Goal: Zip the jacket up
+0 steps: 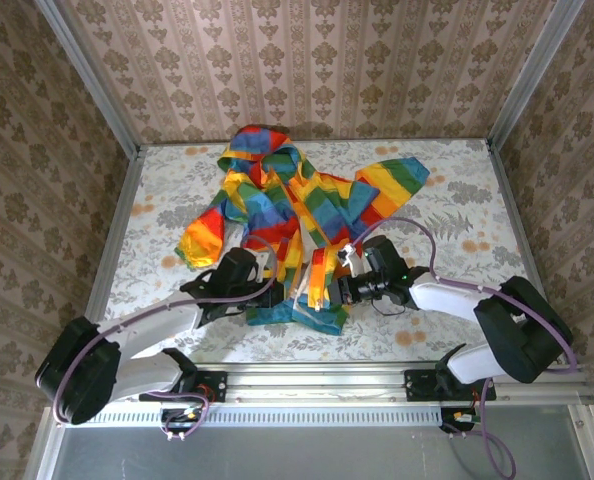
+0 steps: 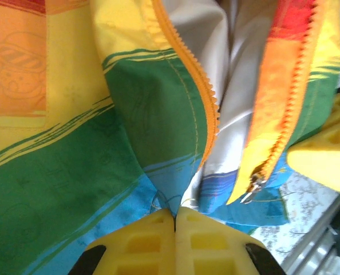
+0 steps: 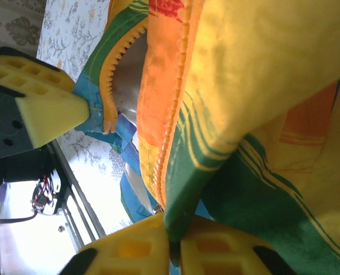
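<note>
While the jacket (image 1: 297, 200) is lying open, we are readying its two front edges for joining.
From above, it is lying crumpled on the counter (image 1: 457, 210) just ahead of the arms, its long axis running near to far, hood (image 1: 257, 140) pointing at the far wall and hem (image 1: 317, 318) toward our bases; the left hand (image 1: 265, 283) and right hand (image 1: 335, 287) are sitting at that hem. Through the left wrist camera, the left hand (image 2: 174, 216) is clenched on the blue hem corner, while the orange teeth (image 2: 188, 74) and the slider (image 2: 253, 184) are standing apart across pale lining (image 2: 227, 86). Through the right wrist camera, the right hand (image 3: 174, 238) is straddling the green stripe (image 3: 227, 189), not yet closed. We judge we should be holding both edges taut and level, guiding the loose end squarely into the slider before pulling upward.
</note>
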